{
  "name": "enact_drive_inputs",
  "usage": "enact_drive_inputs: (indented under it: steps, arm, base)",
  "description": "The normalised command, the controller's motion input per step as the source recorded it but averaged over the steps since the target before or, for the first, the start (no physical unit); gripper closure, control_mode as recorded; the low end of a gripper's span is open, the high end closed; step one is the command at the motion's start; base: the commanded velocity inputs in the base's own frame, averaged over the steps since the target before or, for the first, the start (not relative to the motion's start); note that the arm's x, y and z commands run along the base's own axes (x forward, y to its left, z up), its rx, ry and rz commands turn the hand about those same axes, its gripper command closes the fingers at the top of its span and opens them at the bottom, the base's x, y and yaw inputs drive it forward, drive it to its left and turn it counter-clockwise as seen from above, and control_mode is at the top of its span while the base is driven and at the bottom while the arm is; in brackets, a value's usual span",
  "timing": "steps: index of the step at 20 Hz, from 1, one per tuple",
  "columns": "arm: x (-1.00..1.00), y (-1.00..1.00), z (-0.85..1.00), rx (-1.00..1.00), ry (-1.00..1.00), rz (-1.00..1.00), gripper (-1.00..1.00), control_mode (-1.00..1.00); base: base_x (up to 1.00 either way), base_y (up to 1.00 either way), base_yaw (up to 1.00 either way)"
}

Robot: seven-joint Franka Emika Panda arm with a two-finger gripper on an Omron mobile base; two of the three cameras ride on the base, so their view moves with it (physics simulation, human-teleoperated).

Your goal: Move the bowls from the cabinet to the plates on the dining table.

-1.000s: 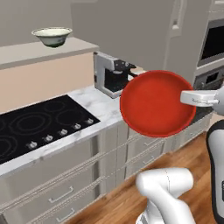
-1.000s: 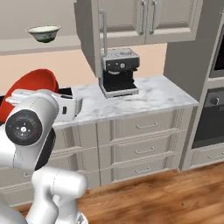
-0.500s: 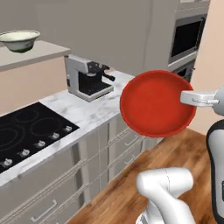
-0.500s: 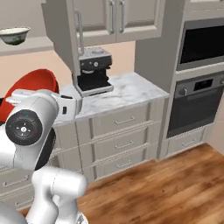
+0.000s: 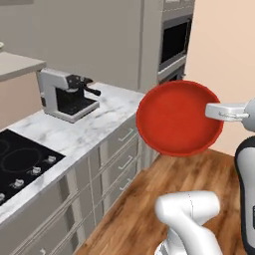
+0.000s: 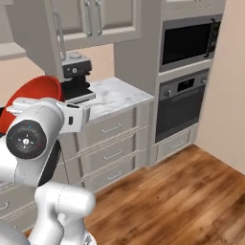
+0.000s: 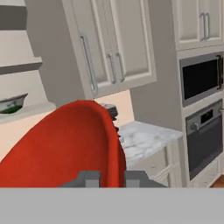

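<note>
Nearest: gripper (image 7: 109,178) pinched tight on the rim of the red bowl (image 5: 178,118), fingers (image 7: 89,178) drawn close together with the rim between them. Bowl carried on edge in the air, inside turned toward the left base camera, well above the wooden floor (image 5: 149,199) and out in front of the coffee machine (image 5: 67,94). In the right base view, the same bowl (image 6: 36,95) partly hidden behind the arm, just left of the coffee machine (image 6: 76,79).

Farther back: marble counter (image 5: 84,132) under the coffee machine, with grey drawers (image 6: 112,153) below it and a black cooktop (image 5: 22,167) to the left of the machine along the counter. Wall cabinets (image 7: 111,46) with upright bar handles above the coffee machine, leftmost door open, the others closed. Open shelf (image 7: 26,111) to the left of those cabinets in the hand view, a pale bowl with a green band (image 7: 11,105) sitting on it.

Farthest from the coffee machine, to its right: tall unit with a microwave (image 6: 191,43) over an oven (image 6: 182,103).
</note>
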Motion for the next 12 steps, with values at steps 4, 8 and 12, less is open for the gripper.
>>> enact_drive_inputs:
  steps: [4,8,12]
  arm:
    - [0.0,0.0,0.0,0.0,0.0,0.0,1.0,1.0]
    - [0.0,0.0,0.0,0.0,0.0,0.0,1.0,1.0]
    - [0.0,0.0,0.0,0.0,0.0,0.0,1.0,1.0]
  base:
    - [0.0,-0.26,-0.37]
    - [0.0,-0.31,-0.37]
    - [0.0,-0.27,-0.37]
